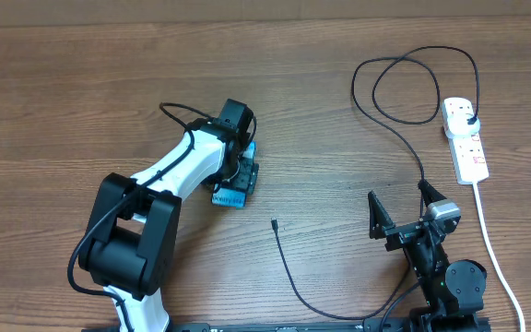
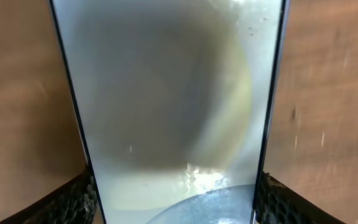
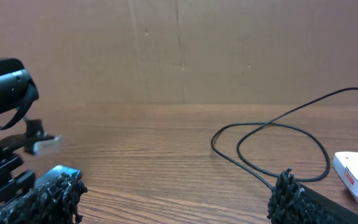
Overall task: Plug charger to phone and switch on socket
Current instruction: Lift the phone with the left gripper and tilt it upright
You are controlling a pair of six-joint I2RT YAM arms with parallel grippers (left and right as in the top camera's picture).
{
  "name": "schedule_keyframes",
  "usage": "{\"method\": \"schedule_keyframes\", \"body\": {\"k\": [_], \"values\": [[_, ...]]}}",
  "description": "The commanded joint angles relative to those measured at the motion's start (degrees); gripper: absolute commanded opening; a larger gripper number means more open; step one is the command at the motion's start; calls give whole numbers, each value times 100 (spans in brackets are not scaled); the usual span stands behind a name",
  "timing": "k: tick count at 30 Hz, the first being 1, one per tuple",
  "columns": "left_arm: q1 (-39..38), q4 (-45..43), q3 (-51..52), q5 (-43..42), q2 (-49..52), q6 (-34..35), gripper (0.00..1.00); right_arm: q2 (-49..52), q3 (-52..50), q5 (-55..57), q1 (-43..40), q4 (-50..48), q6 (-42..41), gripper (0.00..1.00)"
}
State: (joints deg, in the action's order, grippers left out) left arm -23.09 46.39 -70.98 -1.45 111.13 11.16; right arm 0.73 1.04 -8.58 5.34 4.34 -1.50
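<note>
Phone (image 2: 173,93) gripped across its width by downward-pointing left pincer (image 1: 237,177).

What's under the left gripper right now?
The phone is beneath the left gripper, fingers against its long edges; lifted off the table or not, cannot tell. Overhead, the wrist covers all but its ends; its port cannot be seen.

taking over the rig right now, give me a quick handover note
Left gripper: fingers closed on the phone's long edges; lifted or not, cannot tell.
Right gripper: open, empty.
Charger: plug sits in the socket at far right; connector tip lies loose on the table between the arms.
Done: phone grasped, plug in.
Left: connector into phone, switch the socket on; switch state unreadable.
</note>
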Motion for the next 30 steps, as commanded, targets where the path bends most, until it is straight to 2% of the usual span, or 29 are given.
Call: {"method": "schedule_keyframes", "body": {"k": [1, 3, 5, 12, 19, 26, 30], "values": [[20, 461, 173, -774, 160, 170, 77, -35, -59, 20, 28, -17, -17, 100], [20, 678, 173, -850, 160, 367, 82, -35, -59, 20, 28, -20, -17, 100], [20, 809, 173, -874, 160, 437, 100, -35, -59, 20, 28, -20, -17, 100], [22, 435, 170, -870, 160, 678, 100, -35, -59, 20, 28, -20, -17, 100], [26, 140, 50, -822, 160, 640, 100, -35, -59, 20, 28, -20, -17, 100], [-2, 592, -457, 66, 160, 844, 100, -35, -59, 20, 28, -20, -17, 100], [-142, 625, -527, 210, 160, 837, 100, -35, -59, 20, 28, -20, -17, 100]]}}
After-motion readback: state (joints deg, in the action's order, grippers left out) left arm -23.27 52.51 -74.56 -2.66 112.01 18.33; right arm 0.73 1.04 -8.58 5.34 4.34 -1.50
